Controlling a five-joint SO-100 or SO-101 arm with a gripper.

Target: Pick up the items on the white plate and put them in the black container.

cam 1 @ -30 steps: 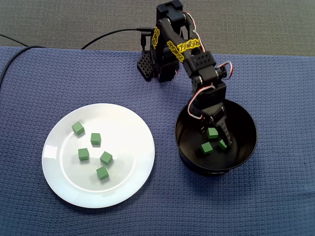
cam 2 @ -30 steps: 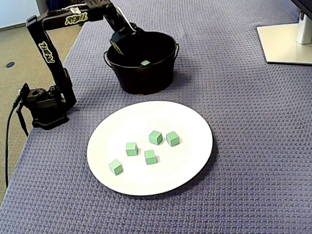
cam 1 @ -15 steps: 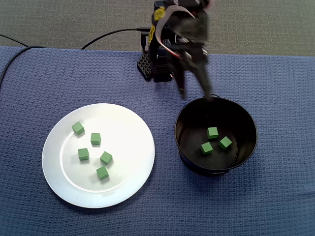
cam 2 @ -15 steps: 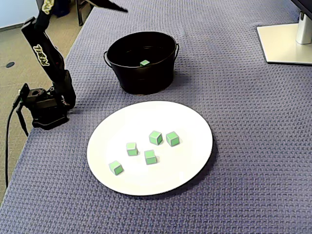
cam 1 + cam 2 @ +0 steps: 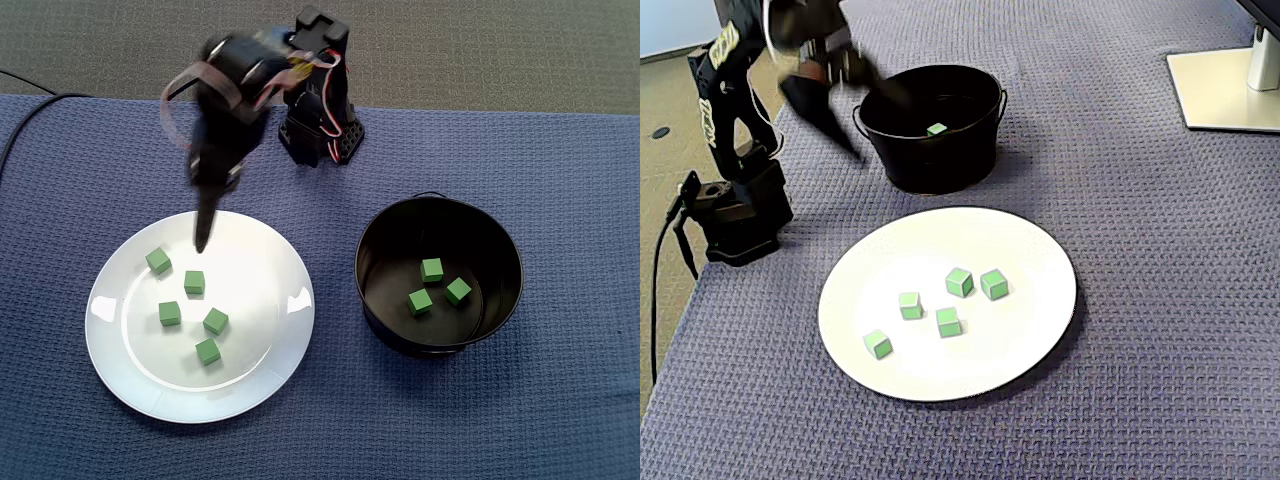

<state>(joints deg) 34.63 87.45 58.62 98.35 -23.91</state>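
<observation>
Step in hand: reach for the next pick. Tool hangs above the white plate, over its edge nearest the arm base, tip pointing down. Arm and tool are motion-blurred in both fixed views. Can't tell how far the fingers are parted; no green shows at the tip, so likely carrying nothing.

White plate: 5 green cubes, loosely grouped left of plate centre in the top-down fixed view, none touching. 2 of them lie just beside the tool tip.

Black container: on the blue cloth of the desk, right of the plate and apart from it in that view. Holds 3 binned cubes on its floor, close together. The angled fixed view shows only 1 over the rim.

Progress, by my count: 3 in, 5 left.

Next move calls for: settle over 1 cube, part the fingers to straddle it, drop straight down. Neighbours sit near, so a skewed descent could nudge them.
</observation>
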